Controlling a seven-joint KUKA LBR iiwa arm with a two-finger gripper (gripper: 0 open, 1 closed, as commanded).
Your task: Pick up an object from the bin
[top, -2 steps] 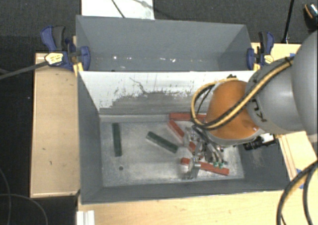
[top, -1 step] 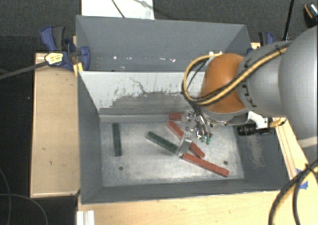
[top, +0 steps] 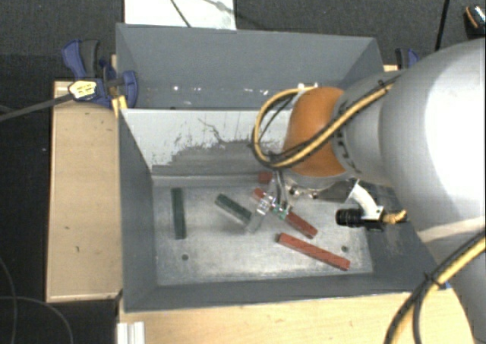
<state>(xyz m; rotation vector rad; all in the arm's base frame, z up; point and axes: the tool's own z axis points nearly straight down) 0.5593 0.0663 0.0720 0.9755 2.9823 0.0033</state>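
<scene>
My gripper (top: 266, 206) hangs low over the middle of the bin floor, below the orange cover. Just to its left a short dark green block (top: 231, 208) lies tilted. A red bar (top: 301, 223) lies just to its right, one end under the gripper. A small red piece (top: 264, 178) shows just behind the gripper. What lies directly under the gripper is hidden.
A longer red bar (top: 313, 251) lies slanted toward the front right. A narrow dark green bar (top: 178, 213) lies lengthwise at the left. A white and black piece with a brass tip (top: 366, 213) shows at the right, under the arm.
</scene>
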